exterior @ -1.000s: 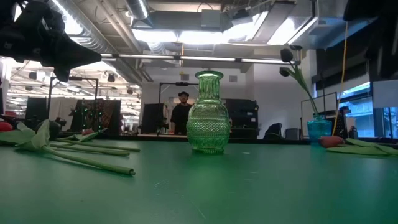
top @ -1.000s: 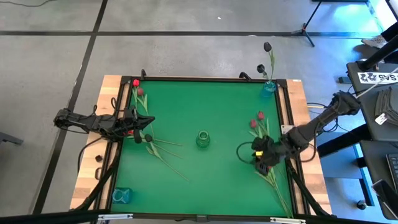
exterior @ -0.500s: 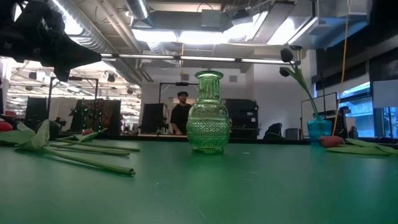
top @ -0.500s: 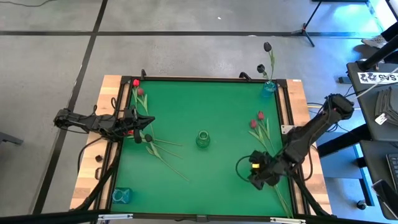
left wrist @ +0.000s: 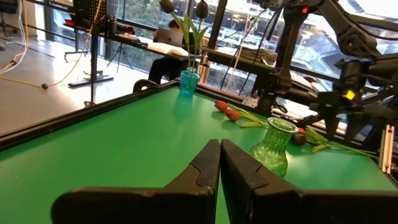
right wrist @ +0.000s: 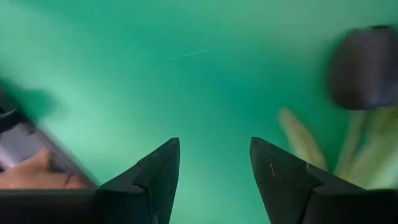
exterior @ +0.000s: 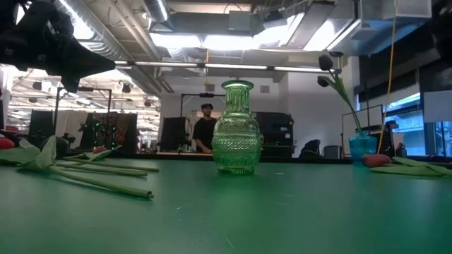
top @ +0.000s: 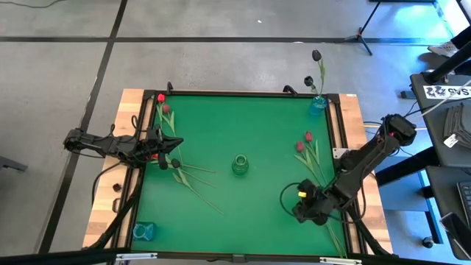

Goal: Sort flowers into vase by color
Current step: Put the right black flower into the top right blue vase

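Overhead, the green table (top: 243,118) carried three vases: a green vase (top: 240,165) at its centre, a blue vase (top: 318,104) at the far right corner, and a second blue one (top: 143,231) at the near left corner. Two black tulips (top: 316,56) stood in the far blue vase; the green vase held nothing.

The remaining flowers lay flat in two groups. On the left, red tulips (top: 161,98) and a dark one lay near the table's left edge, their stems running toward the centre. On the right, two dull red tulips (top: 303,142) lay near the right edge, with stems and leaves extending toward the near right corner.

The left gripper (top: 163,153) hung over the left group, its fingers (left wrist: 208,163) pressed together and holding nothing. The right gripper (top: 305,210) was low over the near right part of the table, beside the right group's stems. Its fingers (right wrist: 163,163) stood apart with bare green surface between them; a dark tulip head (right wrist: 364,67) and pale leaves lay just to one side, not gripped.

At table height, a person (exterior: 205,131) stood in the room behind the green vase.
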Action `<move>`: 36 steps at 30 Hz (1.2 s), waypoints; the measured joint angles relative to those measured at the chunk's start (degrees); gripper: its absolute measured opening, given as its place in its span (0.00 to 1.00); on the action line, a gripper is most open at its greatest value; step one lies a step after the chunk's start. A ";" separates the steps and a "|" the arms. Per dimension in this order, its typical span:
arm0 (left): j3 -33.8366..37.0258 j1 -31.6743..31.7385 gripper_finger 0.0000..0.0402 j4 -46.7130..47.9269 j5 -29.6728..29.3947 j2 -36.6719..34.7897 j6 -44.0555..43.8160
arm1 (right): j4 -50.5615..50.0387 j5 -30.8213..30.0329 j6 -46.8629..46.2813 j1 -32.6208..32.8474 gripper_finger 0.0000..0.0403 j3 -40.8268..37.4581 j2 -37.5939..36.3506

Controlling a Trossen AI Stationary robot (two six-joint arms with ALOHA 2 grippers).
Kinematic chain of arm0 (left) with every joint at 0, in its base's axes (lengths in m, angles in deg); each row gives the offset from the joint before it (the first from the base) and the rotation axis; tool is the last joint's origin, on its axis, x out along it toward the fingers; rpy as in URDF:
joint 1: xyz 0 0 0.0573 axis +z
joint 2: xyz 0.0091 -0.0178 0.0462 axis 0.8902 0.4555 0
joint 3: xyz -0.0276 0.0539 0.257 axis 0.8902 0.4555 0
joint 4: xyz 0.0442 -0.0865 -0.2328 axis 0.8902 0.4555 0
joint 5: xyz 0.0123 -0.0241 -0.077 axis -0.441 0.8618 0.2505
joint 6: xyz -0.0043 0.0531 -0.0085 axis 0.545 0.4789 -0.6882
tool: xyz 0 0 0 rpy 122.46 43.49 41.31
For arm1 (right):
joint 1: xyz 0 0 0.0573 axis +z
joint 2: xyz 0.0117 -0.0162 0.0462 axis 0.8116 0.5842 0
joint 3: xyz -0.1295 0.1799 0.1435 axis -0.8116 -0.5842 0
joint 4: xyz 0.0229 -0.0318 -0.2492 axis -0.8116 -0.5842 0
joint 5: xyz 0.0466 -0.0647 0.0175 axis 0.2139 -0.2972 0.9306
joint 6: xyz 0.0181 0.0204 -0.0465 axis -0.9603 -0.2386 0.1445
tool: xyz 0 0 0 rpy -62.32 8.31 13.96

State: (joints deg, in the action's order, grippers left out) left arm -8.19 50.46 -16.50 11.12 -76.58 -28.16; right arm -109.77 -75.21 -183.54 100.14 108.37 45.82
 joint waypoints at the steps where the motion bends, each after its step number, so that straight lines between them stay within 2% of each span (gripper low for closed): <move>1: -0.02 -0.01 0.03 0.00 -0.01 0.00 0.00 | -1.57 0.92 -0.67 -0.47 0.49 0.00 0.00; 5: -0.01 0.01 0.03 0.00 -0.01 -0.02 -0.01 | -7.51 5.66 -3.32 -2.44 0.49 0.00 0.11; 11: 0.00 0.01 0.03 -0.02 -0.01 -0.02 -0.02 | -11.50 7.52 -3.72 -4.05 0.49 0.04 1.70; 23: -0.01 0.02 0.03 -0.04 -0.01 -0.01 -0.01 | -11.45 12.10 3.09 -7.32 0.48 0.02 10.33; 27: 0.00 0.00 0.03 -0.02 -0.01 0.00 0.00 | -9.70 12.07 5.14 -8.73 0.39 0.02 10.64; 34: -0.01 0.01 0.03 -0.01 -0.01 0.00 0.00 | -6.60 12.24 8.87 -10.03 0.07 0.02 10.64; 36: -0.02 0.01 0.03 -0.02 -0.01 -0.02 -0.01 | -6.53 12.23 8.88 -10.05 0.03 0.04 10.64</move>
State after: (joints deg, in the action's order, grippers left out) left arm -8.21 50.47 -16.52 11.11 -76.60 -28.17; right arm -116.30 -62.98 -174.66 90.09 108.41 56.46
